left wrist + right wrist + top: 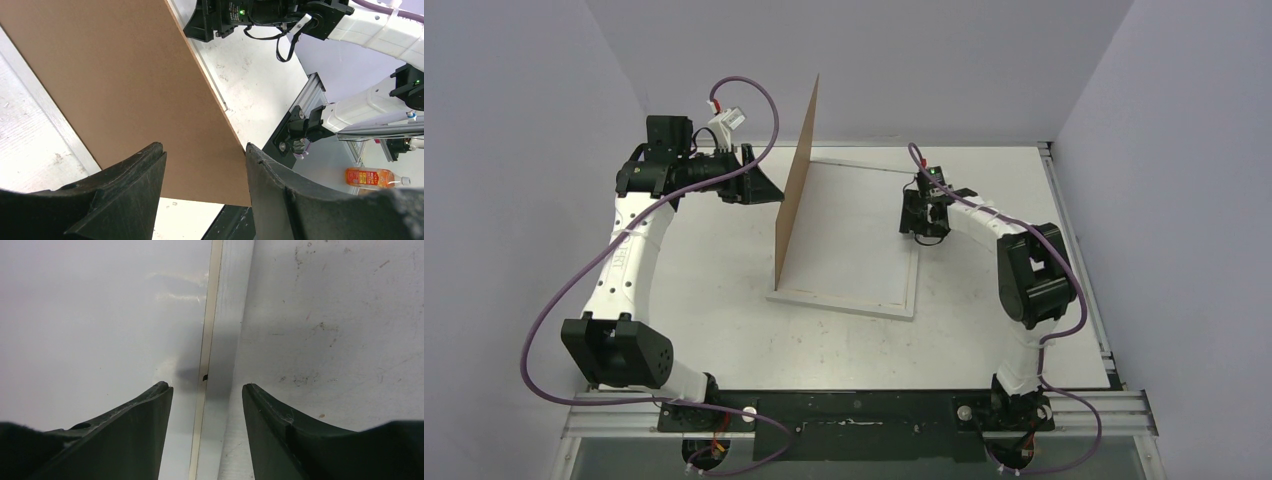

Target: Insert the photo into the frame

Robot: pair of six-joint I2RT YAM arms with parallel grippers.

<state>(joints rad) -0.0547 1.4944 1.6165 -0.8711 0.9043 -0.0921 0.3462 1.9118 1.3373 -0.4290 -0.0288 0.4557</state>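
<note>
The white frame (844,300) lies flat at the table's middle with its inner side up. Its brown backing board (798,190) stands upright along the frame's left edge. My left gripper (769,188) is open just left of the board; in the left wrist view the board's face (115,85) fills the gap beyond its fingertips (250,150), and one tip touches the board's edge. My right gripper (921,232) hangs open over the frame's right rim (227,315), a finger on each side without touching it. The photo lies in the frame, its white back up.
Grey enclosure walls close in the table on the left, back and right. A metal rail (1074,260) runs along the table's right edge. An orange bottle (376,176) lies beyond the table in the left wrist view.
</note>
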